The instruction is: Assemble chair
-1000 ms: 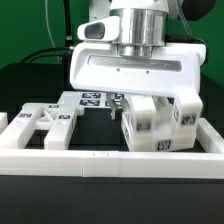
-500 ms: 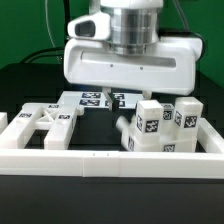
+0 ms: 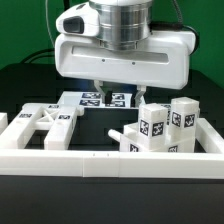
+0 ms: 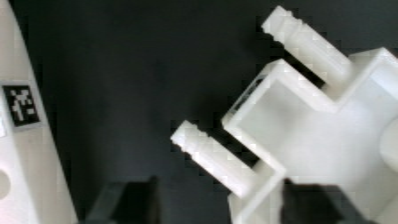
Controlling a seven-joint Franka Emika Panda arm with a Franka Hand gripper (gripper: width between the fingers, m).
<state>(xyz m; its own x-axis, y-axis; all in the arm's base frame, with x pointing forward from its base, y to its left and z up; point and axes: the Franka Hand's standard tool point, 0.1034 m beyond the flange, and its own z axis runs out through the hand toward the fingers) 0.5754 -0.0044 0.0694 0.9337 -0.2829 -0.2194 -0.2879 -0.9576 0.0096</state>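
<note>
The partly built chair (image 3: pixel 160 128) stands at the exterior view's right as a cluster of white blocky parts with black-and-white tags, a short bar poking toward the exterior view's left. My gripper (image 3: pixel 116 95) hangs above and just to the left of it, jaws apart and holding nothing. In the wrist view the chair part (image 4: pixel 317 105) shows two pegged prongs, and its nearer prong lies below the space between my dark fingers (image 4: pixel 125 202) without touching them. A loose H-shaped chair part (image 3: pixel 45 120) lies flat at the exterior view's left.
A low white border rail (image 3: pixel 100 162) runs along the front and up both sides. The marker board (image 3: pixel 92 98) lies flat at the back behind my fingers. A white tagged strip (image 4: pixel 22 105) shows at one edge of the wrist view. The floor inside the rail is black.
My gripper has let go of the chair cluster and risen slightly, the jaws spreading. The cluster stays at the right, now with its side bar exposed.
</note>
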